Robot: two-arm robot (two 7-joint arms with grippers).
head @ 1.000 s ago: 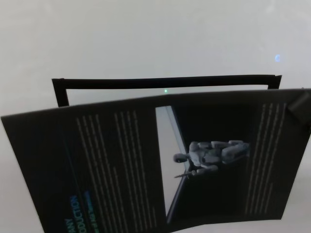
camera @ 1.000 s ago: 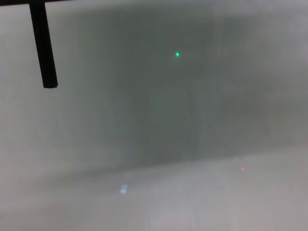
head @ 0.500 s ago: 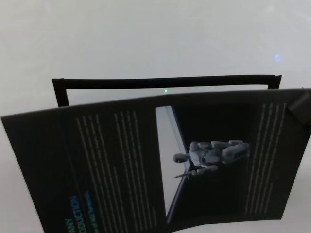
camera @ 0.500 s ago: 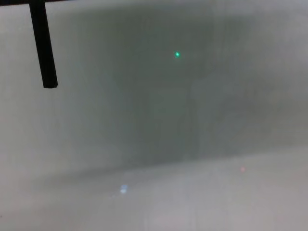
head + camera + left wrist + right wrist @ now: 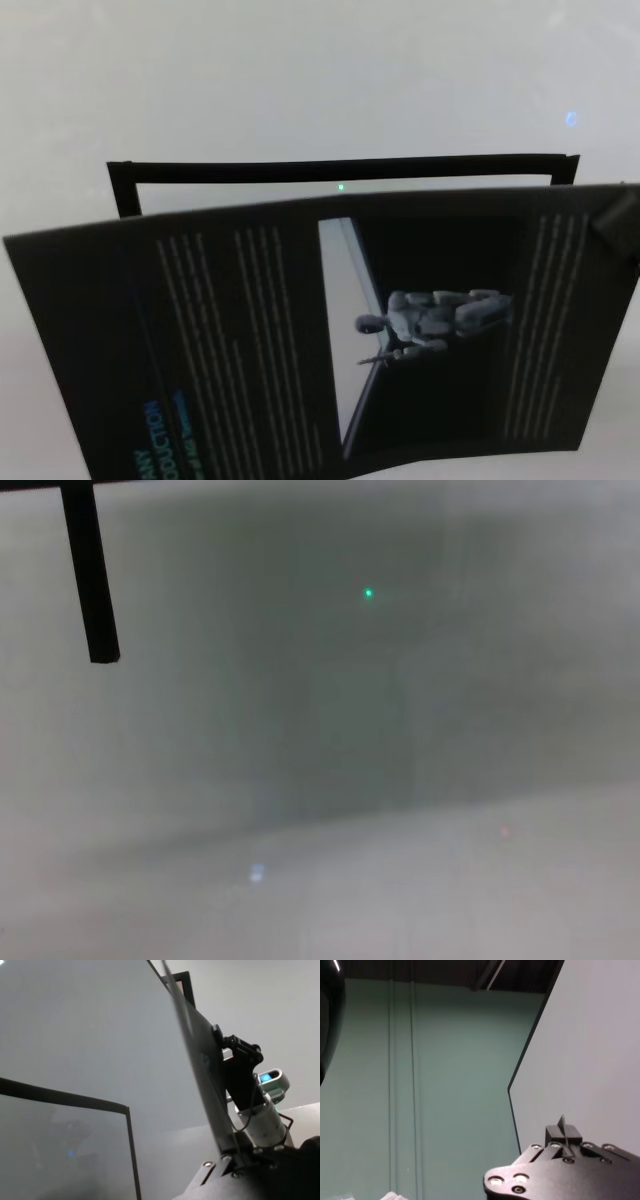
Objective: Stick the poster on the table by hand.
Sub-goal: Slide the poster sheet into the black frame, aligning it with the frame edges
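The poster [image 5: 300, 340] hangs in the air closest to the head camera, held off the pale worktop [image 5: 320, 80] and bowed slightly across its width. The right claw [image 5: 618, 215] is clamped on its upper right corner. In the left wrist view, the left claw [image 5: 227, 1157] pinches the sheet's edge, seen nearly edge-on.

To lay it well, I judge both claws should keep the sheet taut and level. One edge should meet the worktop first, and the rest should roll down so no bubble or crease is trapped. It should line up with the black frame outline [image 5: 340, 165] lying beyond it.

The readable writing is partial: "ANY" and "ODUCTION" run sideways at the lower left. The columns of white text are too small to read. A robot figure fills the picture panel [image 5: 430, 320].
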